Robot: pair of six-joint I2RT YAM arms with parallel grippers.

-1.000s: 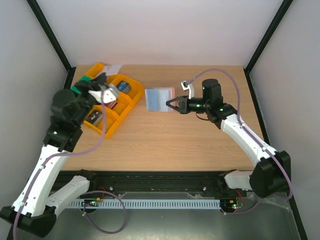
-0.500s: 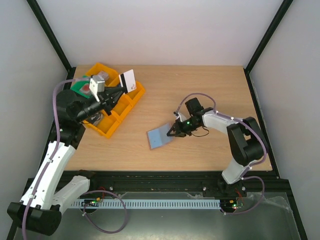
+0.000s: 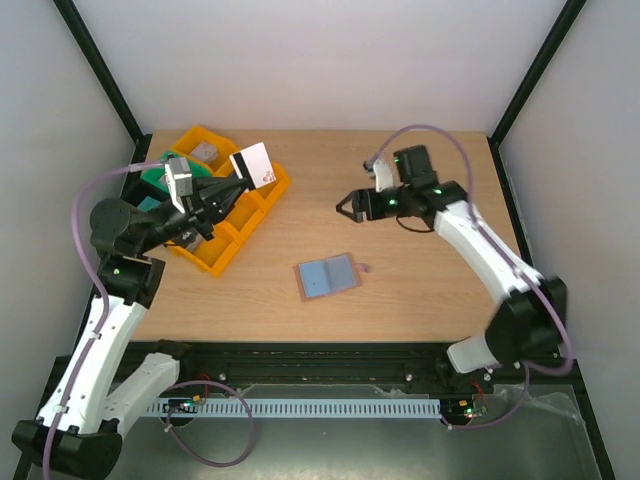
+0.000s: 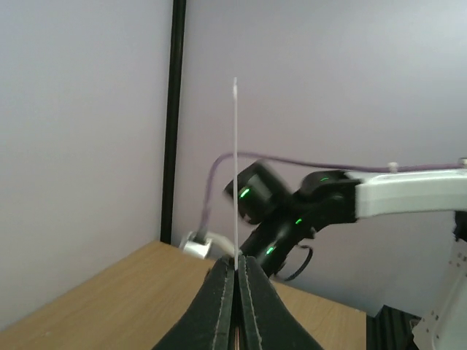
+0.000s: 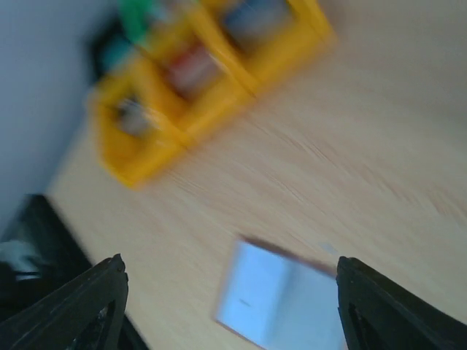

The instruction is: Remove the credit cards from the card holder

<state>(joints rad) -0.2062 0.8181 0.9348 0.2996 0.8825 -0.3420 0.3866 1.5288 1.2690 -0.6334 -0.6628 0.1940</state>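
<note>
- Your left hand (image 3: 232, 185) was clamped on one thin white credit card with a black stripe (image 3: 255, 163). It held the card upright over the yellow plastic trays (image 3: 235, 225), probably to keep it off the counter. The wrist view showed the card edge-on between the fingers.
- Your right hand (image 3: 345, 207) stood open and empty above the wooden counter (image 3: 420, 290).
- One flat blue-grey card holder with a tan-brown rim (image 3: 326, 276) lay on the counter between the arms, likely within either hand's reach.
- I counted one card out. How many remained inside, I could not tell.
</note>
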